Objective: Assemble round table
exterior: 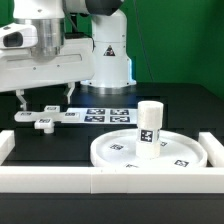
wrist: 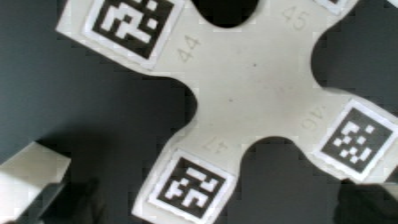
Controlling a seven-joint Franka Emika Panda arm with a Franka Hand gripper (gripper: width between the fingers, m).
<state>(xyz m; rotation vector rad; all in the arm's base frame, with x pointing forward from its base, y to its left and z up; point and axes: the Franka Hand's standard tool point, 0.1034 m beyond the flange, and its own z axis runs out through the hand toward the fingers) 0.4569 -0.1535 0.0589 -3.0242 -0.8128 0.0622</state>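
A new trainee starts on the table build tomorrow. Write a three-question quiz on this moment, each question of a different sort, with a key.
1. Multiple choice: which part fills the wrist view?
A. cross-shaped base
B. round disc
C. leg

2. True or false: the gripper is shut on the leg.

3. Fill in: the leg stands upright on the ___.

Key:
1. A.
2. False. The gripper is open, hovers over the cross-shaped base and holds nothing.
3. Round disc.
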